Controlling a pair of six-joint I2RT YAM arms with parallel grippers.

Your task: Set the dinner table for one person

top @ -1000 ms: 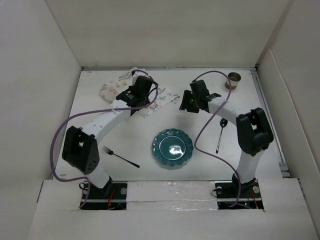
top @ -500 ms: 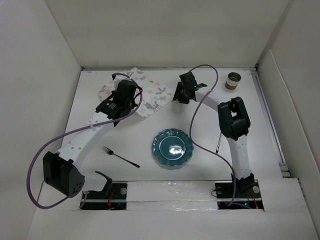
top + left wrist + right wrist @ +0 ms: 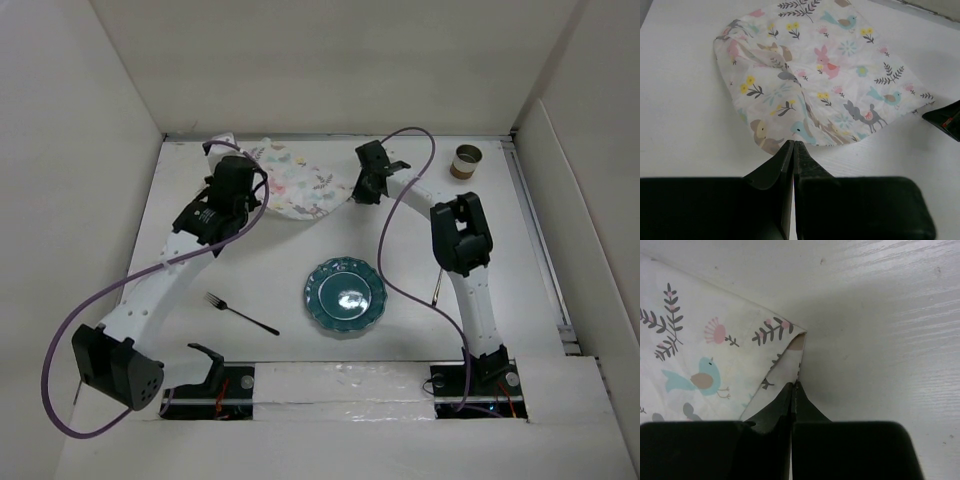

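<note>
The white tabletop [image 3: 290, 255] fills the middle of the overhead view, boxed in by pale walls. Only the right pincer meets it at the upper middle of the frame, where a floral placemat [image 3: 300, 185] lies rumpled on the surface. The left pincer [image 3: 792, 146] is shut and empty, raised well above the cloth. The right pincer [image 3: 794, 386] is clenched on the folded right corner. Lower down, at the center, sits a teal plate [image 3: 345, 297]. A fork [image 3: 242, 313] lies to the left of the plate. A spoon [image 3: 437, 288] lies to the right, partly hidden by the right arm. A brown cup [image 3: 466, 160] stands in the upper right corner.
</note>
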